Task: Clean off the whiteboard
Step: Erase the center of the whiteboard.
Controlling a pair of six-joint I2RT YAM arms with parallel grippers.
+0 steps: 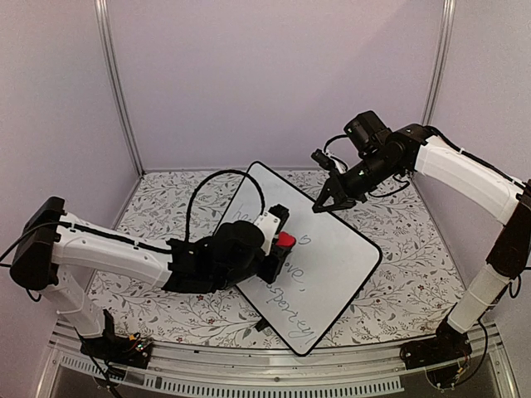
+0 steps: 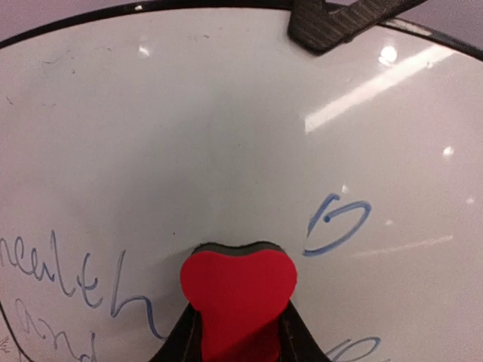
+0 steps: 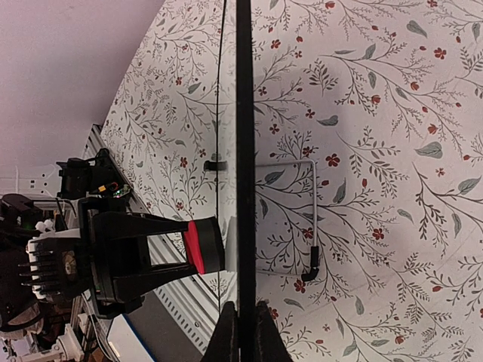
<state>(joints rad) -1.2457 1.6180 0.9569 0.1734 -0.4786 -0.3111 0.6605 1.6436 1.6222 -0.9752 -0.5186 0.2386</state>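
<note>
Whiteboard (image 1: 332, 265) sits mid-table on the floral cloth (image 1: 415, 274), long axis running 11 to 5 o'clock in the top view. From the right wrist I see it edge-on, propped off the cloth with a wire stand (image 3: 302, 219) behind it.

Progress: partial, I'd say under half. In the left wrist view the upper stretch of the board toward 12 o'clock reads blank apart from faint smudges. The cursive handwriting (image 2: 75, 279) is still there at 8 o'clock, with a loose loop mark (image 2: 337, 222) at 3 o'clock and another scrap at 5. The top view shows more lines running down to the 5 o'clock corner, untouched as far as I can tell. So most of the text is left to wipe.

Left gripper (image 1: 278, 240): jaws part-way apart, clamped on the sides of the red eraser (image 2: 238, 286). Its dark felt face is flat against the board near the middle (contact looks firm, no gap visible from either wrist).

Right gripper (image 1: 320, 206): fingers nearly together, pinching the board's thin black rim at its 1 o'clock edge, one finger either side. I judge it is steadying the board for the wiping.
</note>
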